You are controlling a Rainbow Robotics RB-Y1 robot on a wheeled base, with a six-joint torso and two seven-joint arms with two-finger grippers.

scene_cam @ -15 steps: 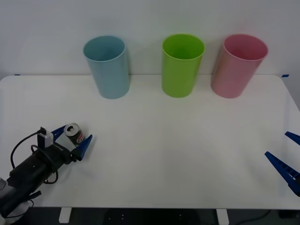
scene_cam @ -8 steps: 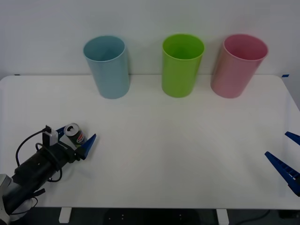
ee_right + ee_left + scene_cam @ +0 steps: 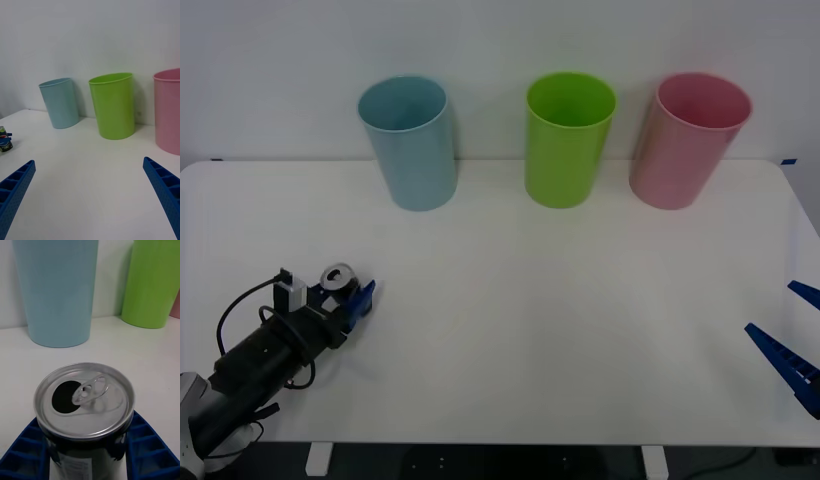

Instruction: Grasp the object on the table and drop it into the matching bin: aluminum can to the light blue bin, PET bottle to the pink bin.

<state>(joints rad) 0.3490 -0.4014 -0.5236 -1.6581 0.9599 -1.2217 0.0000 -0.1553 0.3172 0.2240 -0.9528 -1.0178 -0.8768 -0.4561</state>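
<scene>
The left gripper (image 3: 345, 297) clasps the aluminum can (image 3: 336, 280) upright on the table (image 3: 560, 330), well in front of the light blue bin (image 3: 410, 142). Lifting and dropping remain. The right gripper (image 3: 792, 335) waits, fingers spread.

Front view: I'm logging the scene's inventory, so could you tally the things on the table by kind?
Bins: 3, the light blue bin, a lime green bin and the pink bin.
Cans: 1, the aluminum can, between the fingers of the left gripper.
Total: 4 things on the table.
</scene>
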